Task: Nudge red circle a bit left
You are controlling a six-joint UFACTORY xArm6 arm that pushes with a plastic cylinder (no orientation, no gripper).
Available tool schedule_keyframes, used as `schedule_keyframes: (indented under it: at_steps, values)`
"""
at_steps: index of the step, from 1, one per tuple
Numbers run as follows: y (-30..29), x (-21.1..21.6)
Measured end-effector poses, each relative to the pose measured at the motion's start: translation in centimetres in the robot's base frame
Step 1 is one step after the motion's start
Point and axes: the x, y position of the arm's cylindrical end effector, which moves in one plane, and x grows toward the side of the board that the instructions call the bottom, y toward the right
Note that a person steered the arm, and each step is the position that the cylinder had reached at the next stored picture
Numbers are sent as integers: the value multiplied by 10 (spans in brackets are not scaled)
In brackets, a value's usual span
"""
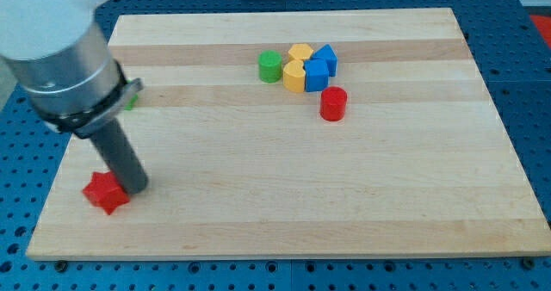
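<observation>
The red circle (333, 103) stands on the wooden board (284, 205) toward the view's upper right, just below a tight cluster of blocks. The tip (135, 186) is well apart from it, far to the view's left near the bottom, touching the right side of a red star-shaped block (105, 192). The arm ends in a plain rod, with nothing to open or close.

Counted: two red blocks, two yellow (294, 76), two blue (317, 75), one green cylinder (270, 66), and a green sliver (130, 101) mostly hidden behind the arm.
</observation>
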Motion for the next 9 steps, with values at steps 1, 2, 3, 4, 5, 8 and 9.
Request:
schedule_keyframes:
  at_steps: [1, 2, 3, 4, 5, 8, 9]
  values:
    - [-28, 3]
    - [-39, 3]
    - [-3, -32]
    - [31, -79]
    - [104, -118]
    - [222, -65]
    - [308, -80]
